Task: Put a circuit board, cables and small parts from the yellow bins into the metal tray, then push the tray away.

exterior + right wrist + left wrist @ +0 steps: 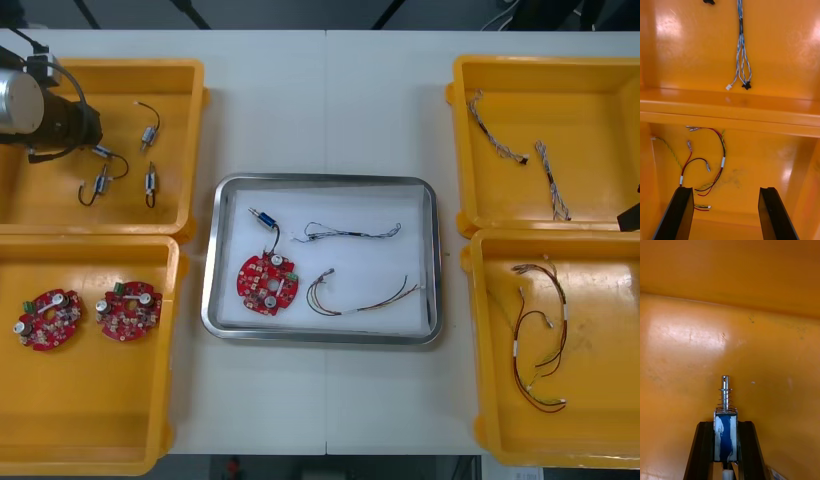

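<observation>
Left hand: we see the left hand closed on a small metal part. The part's blue-and-white body is clamped between the black fingers, and its sprung pin sticks out past the fingertips.
Left arm: it reaches over the far left yellow bin, at the far left corner of the tabletop.
Far left bin: we count three loose metal parts on its floor, each with a thin dark lead.
Near left yellow bin: two spare circuit boards lie just beside each other, round and red.
Metal tray: it sits in the middle of the tabletop between the bins and is white inside.
Tray contents: a round red circuit board lies near the tray's left side. A blue-bodied metal part sits just beyond it. A twisted blue and white cable lies toward the far side, and a thin red and yellow cable toward the near side.
Right hand: the right hand is open, with its fingers well apart and nothing between them. It hangs over the near right yellow bin.
Near right bin: a red, yellow and black cable bundle lies on the floor just beyond the fingertips, with one end close to a finger.
Far right yellow bin: two blue and white cables lie apart from each other.
</observation>
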{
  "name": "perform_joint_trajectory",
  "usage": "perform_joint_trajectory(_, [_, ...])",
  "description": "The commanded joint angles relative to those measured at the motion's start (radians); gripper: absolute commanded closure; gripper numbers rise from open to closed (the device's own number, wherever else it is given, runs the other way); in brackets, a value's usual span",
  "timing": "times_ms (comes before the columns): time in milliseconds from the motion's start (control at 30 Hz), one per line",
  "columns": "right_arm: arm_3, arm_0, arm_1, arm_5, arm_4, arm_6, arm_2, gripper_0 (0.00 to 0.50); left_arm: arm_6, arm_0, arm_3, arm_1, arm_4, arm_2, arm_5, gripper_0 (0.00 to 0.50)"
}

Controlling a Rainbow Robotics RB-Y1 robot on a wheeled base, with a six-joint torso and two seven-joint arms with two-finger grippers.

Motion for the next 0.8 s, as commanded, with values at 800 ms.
perform_joint_trajectory(800, [-0.028, 0.109, -0.044, -0.055, 0.026, -0.034, -0.038, 0.000, 0.103, -0.061, -0.505, 0.168, 0.004, 0.320, 0.742, 0.500])
